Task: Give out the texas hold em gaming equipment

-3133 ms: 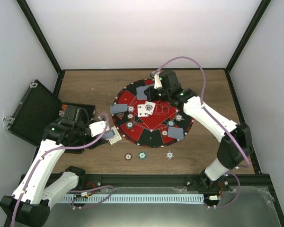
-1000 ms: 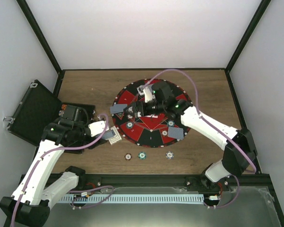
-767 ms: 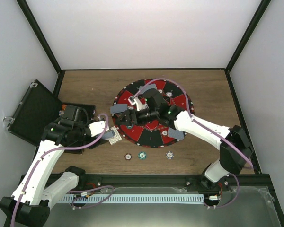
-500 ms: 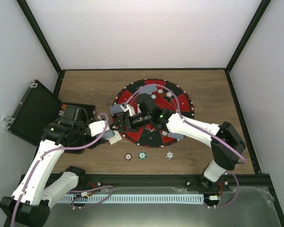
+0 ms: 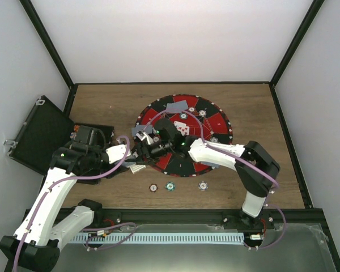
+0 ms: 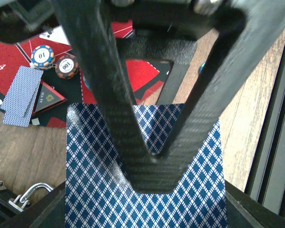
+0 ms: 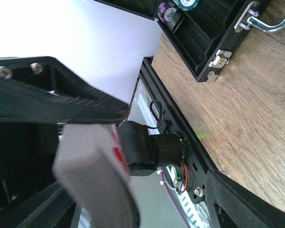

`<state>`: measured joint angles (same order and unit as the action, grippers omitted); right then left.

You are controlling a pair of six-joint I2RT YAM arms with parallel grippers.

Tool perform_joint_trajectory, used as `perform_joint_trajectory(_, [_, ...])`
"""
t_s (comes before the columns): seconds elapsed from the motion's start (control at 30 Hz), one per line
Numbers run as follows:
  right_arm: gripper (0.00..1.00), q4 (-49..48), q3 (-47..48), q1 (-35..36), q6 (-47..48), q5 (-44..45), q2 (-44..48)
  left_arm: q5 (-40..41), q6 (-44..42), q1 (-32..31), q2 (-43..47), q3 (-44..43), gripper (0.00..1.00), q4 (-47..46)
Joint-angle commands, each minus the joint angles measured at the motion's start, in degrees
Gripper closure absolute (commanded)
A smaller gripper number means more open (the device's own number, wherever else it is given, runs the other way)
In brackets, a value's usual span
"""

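My left gripper [image 6: 154, 161] is shut on a deck of playing cards [image 6: 142, 194] with blue diamond backs; the top view shows the gripper [image 5: 131, 161] holding the deck [image 5: 137, 166] off the left rim of the round red-and-black poker mat [image 5: 215, 122]. My right gripper [image 5: 143, 148] has reached across the mat to that deck. Its jaws stand apart in the right wrist view [image 7: 168, 142], with a blurred grey card edge [image 7: 92, 180] against the upper finger [image 7: 57, 95]. Dealt cards [image 5: 177, 106] and poker chips [image 5: 191, 109] lie on the mat.
Three chips [image 5: 169, 186] lie in a row on the wood below the mat. The black hinged case [image 5: 37, 133] stands open at the left, with chips [image 7: 173, 9] in its tray. Black frame posts border the table.
The right arm has swung left across the mat from the centre cards to the deck in my left gripper, and its jaws have opened. The left arm has not moved.
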<state>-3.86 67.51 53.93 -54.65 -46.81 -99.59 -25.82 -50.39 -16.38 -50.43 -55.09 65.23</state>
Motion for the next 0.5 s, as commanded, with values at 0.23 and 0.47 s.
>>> perform_joint_trajectory(0.23, [0.31,-8.1,3.2,0.6,-5.3,-4.8,-6.1,-1.7,-0.8,0.0,0.5,-0.3,0.95,-0.9])
perform_joint_trajectory(0.47, [0.31,-12.2,1.9,0.4,-8.0,-5.9,-7.4,-1.8,-0.8,0.0,0.3,0.0,0.95,-1.0])
